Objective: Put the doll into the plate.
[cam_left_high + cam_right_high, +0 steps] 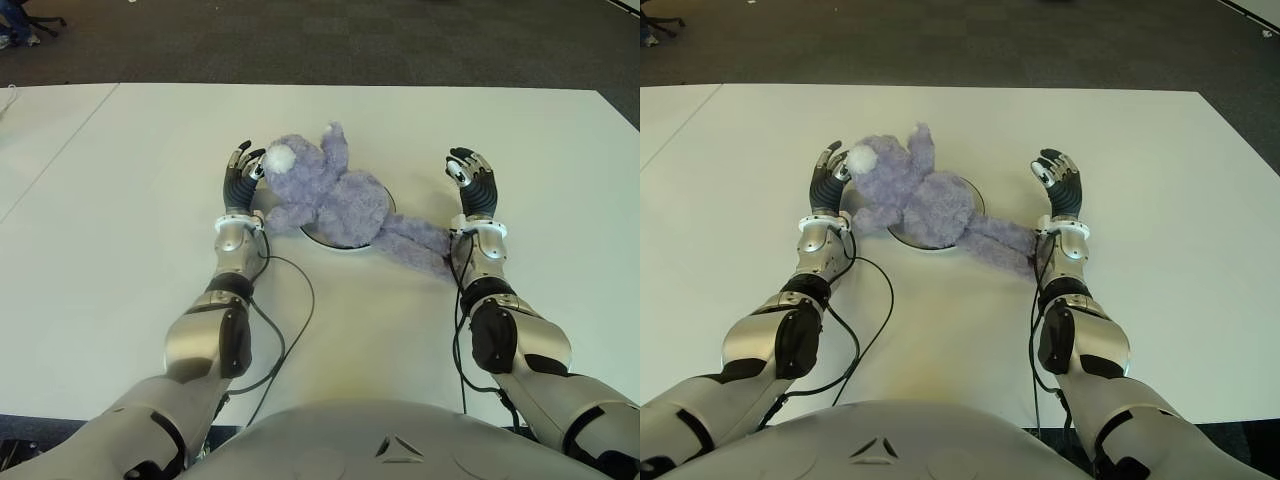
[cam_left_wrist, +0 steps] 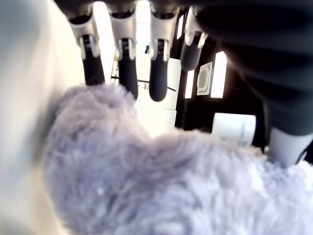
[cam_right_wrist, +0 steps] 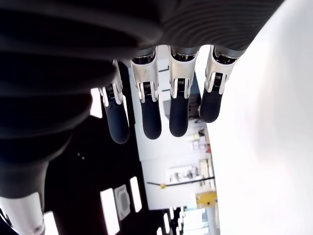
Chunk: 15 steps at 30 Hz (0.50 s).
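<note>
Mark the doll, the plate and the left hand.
doll point(image 1: 335, 198): left eye view, on its purple body.
plate point(image 1: 342, 245): left eye view, on the near rim showing below the doll.
left hand point(image 1: 240, 178): left eye view, on the back of the hand, beside the doll's head.

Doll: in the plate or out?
Mostly in: doll torso covers the plate; its legs trail onto the table.
</note>
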Motion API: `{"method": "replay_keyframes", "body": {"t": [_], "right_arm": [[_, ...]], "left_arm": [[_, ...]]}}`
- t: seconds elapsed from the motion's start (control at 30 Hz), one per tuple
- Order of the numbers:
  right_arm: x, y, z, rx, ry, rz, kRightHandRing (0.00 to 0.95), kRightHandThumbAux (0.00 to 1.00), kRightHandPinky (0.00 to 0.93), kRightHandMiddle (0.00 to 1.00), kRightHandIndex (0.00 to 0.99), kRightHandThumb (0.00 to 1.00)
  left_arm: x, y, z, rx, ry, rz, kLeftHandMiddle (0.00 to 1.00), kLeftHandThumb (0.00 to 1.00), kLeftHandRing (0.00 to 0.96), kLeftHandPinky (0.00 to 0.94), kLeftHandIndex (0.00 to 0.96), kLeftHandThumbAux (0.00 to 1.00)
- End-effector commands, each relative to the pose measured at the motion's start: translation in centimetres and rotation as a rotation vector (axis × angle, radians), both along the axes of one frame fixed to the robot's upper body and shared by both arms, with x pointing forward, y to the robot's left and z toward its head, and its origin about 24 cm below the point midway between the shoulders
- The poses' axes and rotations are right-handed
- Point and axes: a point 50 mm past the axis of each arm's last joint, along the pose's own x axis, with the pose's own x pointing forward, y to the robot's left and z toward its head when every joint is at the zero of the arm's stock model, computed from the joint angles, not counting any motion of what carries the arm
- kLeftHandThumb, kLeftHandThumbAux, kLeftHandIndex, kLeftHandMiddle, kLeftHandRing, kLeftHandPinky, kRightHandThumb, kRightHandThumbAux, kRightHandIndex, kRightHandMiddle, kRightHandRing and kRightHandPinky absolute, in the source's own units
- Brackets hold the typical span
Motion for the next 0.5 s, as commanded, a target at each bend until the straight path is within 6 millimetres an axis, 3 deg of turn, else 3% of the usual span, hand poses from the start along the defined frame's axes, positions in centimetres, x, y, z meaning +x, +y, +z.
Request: {"method": "replay_keyframes", "body": {"t": [0.03,0.27,0.5], "right_arm": [[-9.71,2.48,-10.94,0.151,0.450,-0.058,0.242,0.715,0.167,0.290,0.319,0.044],[-9.64,2.50,-10.94,0.126,0.465,-0.064,0.243,0.758,0.188,0.287,0.317,0.046],[-9.64,2.52,-10.99,0.118,0.475,-0.067,0.251,0.785,0.175,0.291,0.313,0.044]], "left_arm": [[-9.33,-1.14,-9.71,-0.110,0.431,0.008,0.279,0.000,0.304,0.301,0.182,0.580],[-9.34,-1.12,-9.77,-0.120,0.438,0.008,0.273,0.000,0.298,0.314,0.183,0.584],[-9.34,-1.11,-9.80,-0.131,0.441,0.007,0.267,0.000,0.285,0.270,0.183,0.583]]}}
